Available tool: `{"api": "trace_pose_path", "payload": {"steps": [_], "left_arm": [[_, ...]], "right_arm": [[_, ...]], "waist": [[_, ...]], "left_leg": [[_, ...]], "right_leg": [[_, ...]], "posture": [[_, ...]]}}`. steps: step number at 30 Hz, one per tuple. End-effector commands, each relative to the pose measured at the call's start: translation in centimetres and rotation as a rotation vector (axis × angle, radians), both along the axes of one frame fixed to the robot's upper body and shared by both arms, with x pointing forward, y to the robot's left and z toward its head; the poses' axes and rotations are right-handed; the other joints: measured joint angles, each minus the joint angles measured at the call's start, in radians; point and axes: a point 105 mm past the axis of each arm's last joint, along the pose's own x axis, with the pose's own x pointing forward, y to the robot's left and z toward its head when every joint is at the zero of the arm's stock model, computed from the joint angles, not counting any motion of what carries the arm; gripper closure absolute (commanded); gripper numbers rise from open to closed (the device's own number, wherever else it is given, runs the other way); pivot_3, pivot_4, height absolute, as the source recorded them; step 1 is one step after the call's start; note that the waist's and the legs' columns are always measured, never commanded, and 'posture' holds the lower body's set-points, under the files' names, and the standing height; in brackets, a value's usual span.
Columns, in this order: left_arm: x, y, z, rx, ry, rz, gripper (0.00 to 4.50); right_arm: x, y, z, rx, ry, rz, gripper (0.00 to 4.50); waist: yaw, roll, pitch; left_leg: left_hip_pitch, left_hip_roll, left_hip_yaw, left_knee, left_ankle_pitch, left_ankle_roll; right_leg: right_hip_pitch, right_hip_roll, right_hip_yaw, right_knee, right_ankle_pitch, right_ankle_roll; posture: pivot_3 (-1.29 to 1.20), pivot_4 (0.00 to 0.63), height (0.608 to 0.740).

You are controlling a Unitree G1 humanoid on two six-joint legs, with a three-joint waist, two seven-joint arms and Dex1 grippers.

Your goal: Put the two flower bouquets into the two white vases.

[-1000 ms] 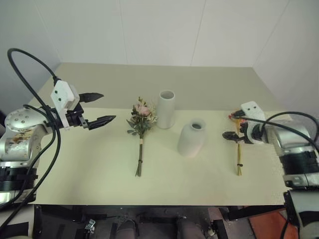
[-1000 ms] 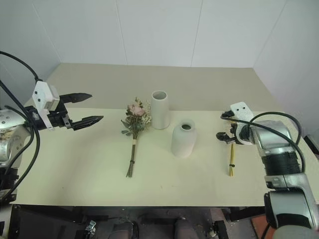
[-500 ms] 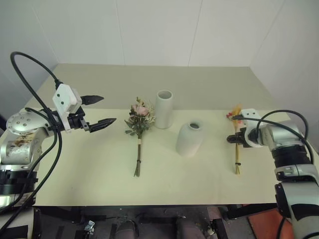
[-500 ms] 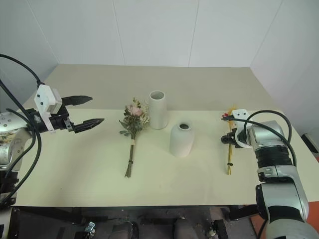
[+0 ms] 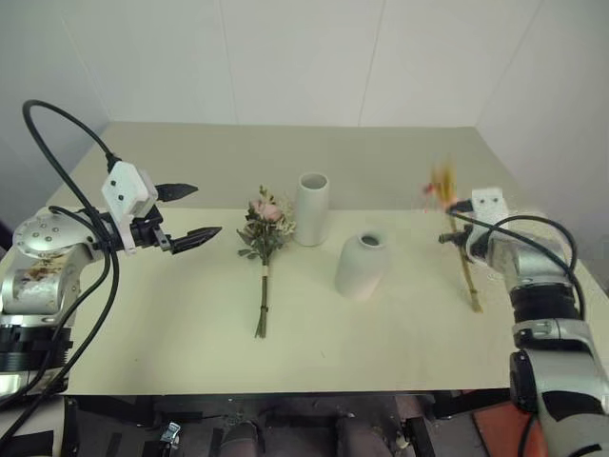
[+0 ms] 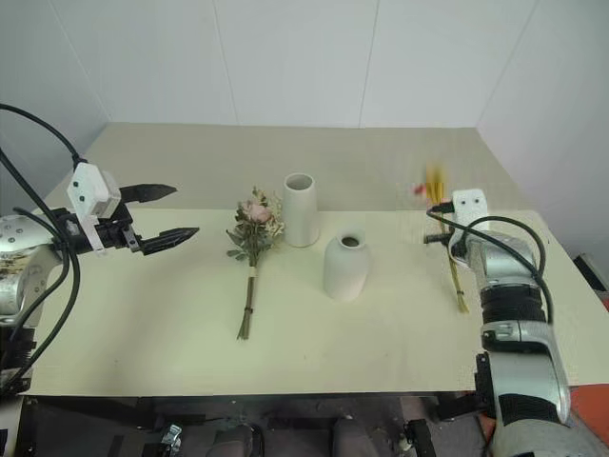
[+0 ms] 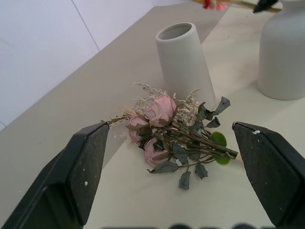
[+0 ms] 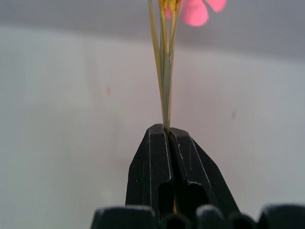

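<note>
Head views: left gripper [image 5: 195, 211] spread wide beside the pink bouquet [image 5: 265, 249] lying flat on the table [image 5: 171, 324], near the tall vase [image 5: 313, 208] and round vase [image 5: 363, 266]; right gripper [image 5: 449, 237] pinching the yellow bouquet [image 5: 457, 238], lifted.
Left wrist: fingers framing the pink blossoms.
Right wrist: fingers [image 8: 150, 162] pressed together on yellow stems.

pink bouquet [image 7: 174, 138]: lying flat, right in front of the left gripper's [image 5: 190, 211] wide-open jaws
yellow bouquet [image 5: 463, 252]: pinched in the right gripper's [image 8: 165, 131] jaws, tilted
tall vase [image 5: 314, 208]: upright, beyond the pink bunch
round vase [image 5: 363, 266]: upright, beside it
</note>
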Motion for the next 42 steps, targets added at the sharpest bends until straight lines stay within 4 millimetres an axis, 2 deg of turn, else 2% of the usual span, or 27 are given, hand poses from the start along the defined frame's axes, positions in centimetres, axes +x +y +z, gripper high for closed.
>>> {"api": "trace_pose_path", "payload": {"steps": [1,7,10,16,23,29,35,42], "left_arm": [[0.0,-0.2,0.9,0.008,-0.032,-0.01,0.0],[0.1,-0.4,0.9,0.012,-0.032,-0.017,0.0],[0.0,-0.2,0.9,0.017,-0.033,-0.013,0.0],[-0.3,0.2,0.9,0.022,-0.032,-0.001,0.0],[-1.0,0.6,0.5,0.025,-0.024,0.023,0.0],[-1.5,0.9,0.4,0.024,-0.02,0.041,0.0],[-1.7,0.9,0.3,0.021,-0.02,0.048,0.0],[-1.9,1.2,0.3,0.02,-0.02,0.06,0.0]], "right_arm": [[0.0,3.2,7.6,-0.18,-0.449,0.104,4.44],[0.3,9.6,14.4,0.212,-0.8,0.315,4.44],[0.3,11.8,17.3,0.384,-0.889,0.424,4.44],[0.7,15.2,20.2,0.508,-0.93,0.579,4.44],[1.3,19.9,20.1,0.561,-0.857,0.705,4.44],[0.9,22.4,20.7,0.601,-0.842,0.778,4.44],[0.9,23.8,20.1,0.593,-0.807,0.81,4.44],[1.1,24.0,19.1,0.566,-0.787,0.816,4.44]], "waist": [[-0.007,0.0,0.0],[-0.029,0.001,0.0],[-0.036,0.001,0.001],[-0.038,0.002,0.001],[-0.046,0.002,0.001],[-0.045,0.003,0.002],[-0.042,0.003,0.002],[-0.042,0.003,0.002]], "left_leg": [[0.0,0.0,0.0,0.0,0.0,0.0],[0.001,0.0,-0.001,0.0,0.0,0.001],[0.0,0.0,-0.002,0.0,0.0,0.001],[-0.001,0.0,-0.003,-0.001,0.0,0.001],[0.0,0.001,-0.004,-0.002,0.0,0.001],[-0.001,0.001,-0.005,-0.002,0.0,0.001],[0.0,0.001,-0.006,-0.002,0.0,0.0],[-0.001,0.001,-0.006,-0.002,0.0,0.0]], "right_leg": [[0.0,0.0,0.0,0.0,0.0,0.0],[0.001,0.001,0.0,0.001,0.002,-0.001],[0.001,0.001,-0.001,0.001,0.002,-0.001],[0.001,0.0,-0.003,0.0,0.002,-0.001],[0.0,0.0,-0.004,0.002,0.001,-0.002],[0.0,0.0,-0.005,0.001,0.001,-0.002],[0.001,0.0,-0.006,0.001,0.001,-0.002],[0.0,0.0,-0.006,0.001,0.001,-0.002]], "posture": [[0.0,0.15,0.74],[0.0,0.15,0.74],[0.0,0.15,0.74],[0.0,0.15,0.74],[0.0,0.15,0.74],[0.0,0.15,0.74],[0.0,0.15,0.74],[0.0,0.15,0.74]]}}
